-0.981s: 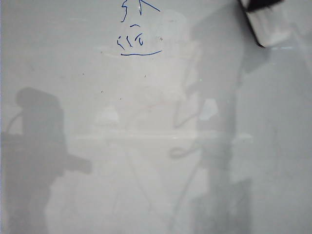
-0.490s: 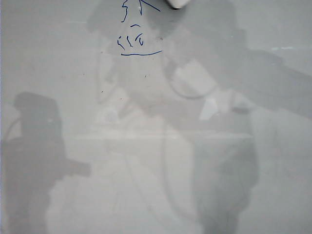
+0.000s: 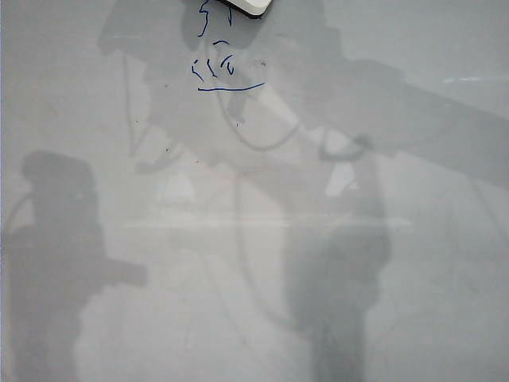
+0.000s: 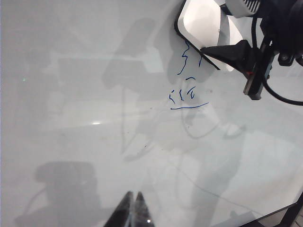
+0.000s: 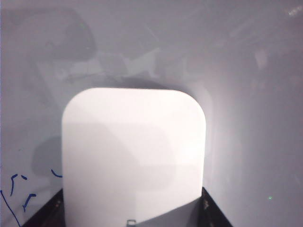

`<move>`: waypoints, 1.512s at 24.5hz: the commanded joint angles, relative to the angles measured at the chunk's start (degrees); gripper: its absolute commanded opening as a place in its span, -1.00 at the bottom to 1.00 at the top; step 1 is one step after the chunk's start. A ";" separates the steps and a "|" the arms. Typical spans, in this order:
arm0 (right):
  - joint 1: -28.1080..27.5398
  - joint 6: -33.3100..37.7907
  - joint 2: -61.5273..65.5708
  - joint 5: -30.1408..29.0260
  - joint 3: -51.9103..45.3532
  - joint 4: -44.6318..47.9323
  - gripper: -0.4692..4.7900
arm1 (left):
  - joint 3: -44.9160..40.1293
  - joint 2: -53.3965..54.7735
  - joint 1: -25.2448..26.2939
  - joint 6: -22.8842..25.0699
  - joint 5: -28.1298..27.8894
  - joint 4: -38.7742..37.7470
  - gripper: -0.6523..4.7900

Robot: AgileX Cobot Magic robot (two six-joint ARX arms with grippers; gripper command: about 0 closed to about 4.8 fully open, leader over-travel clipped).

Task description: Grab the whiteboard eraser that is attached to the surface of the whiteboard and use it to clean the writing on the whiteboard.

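**The eraser sits right at the blue scribbles**

The whiteboard [image 3: 334,263] is big, shiny and pale grey. It fills the whole exterior view. Soft grey shadows of the two arms lie on it.

The writing [image 3: 227,68] is near the far edge of that view, a bit left of the middle. It is made of thin dark-blue lines. There are some short curly marks and one long line under them.

The whiteboard eraser [image 3: 248,6] is a small white block with round corners and a thin black edge. In the exterior view only a corner of it shows, at the far edge. It lies over the upper part of the writing. The lower curls and the long line are still bare.

The right gripper [image 5: 132,220] holds the whiteboard eraser [image 5: 134,156]. Its two dark fingers [image 5: 47,213] press on both sides of the white block. In the left wrist view one black finger [image 4: 229,52] lies along the eraser [image 4: 201,23], just above the blue marks [image 4: 187,92].

The left gripper [image 4: 132,210] is near the close side of the board, well apart from the writing. Only its two thin dark tips show, very close to each other. It holds nothing. The tips touch each other.
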 commanded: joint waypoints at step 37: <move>0.52 8.41 -13.16 3.32 -15.91 -3.87 -0.14 | 0.37 0.04 0.02 4.11 -10.27 1.62 -0.78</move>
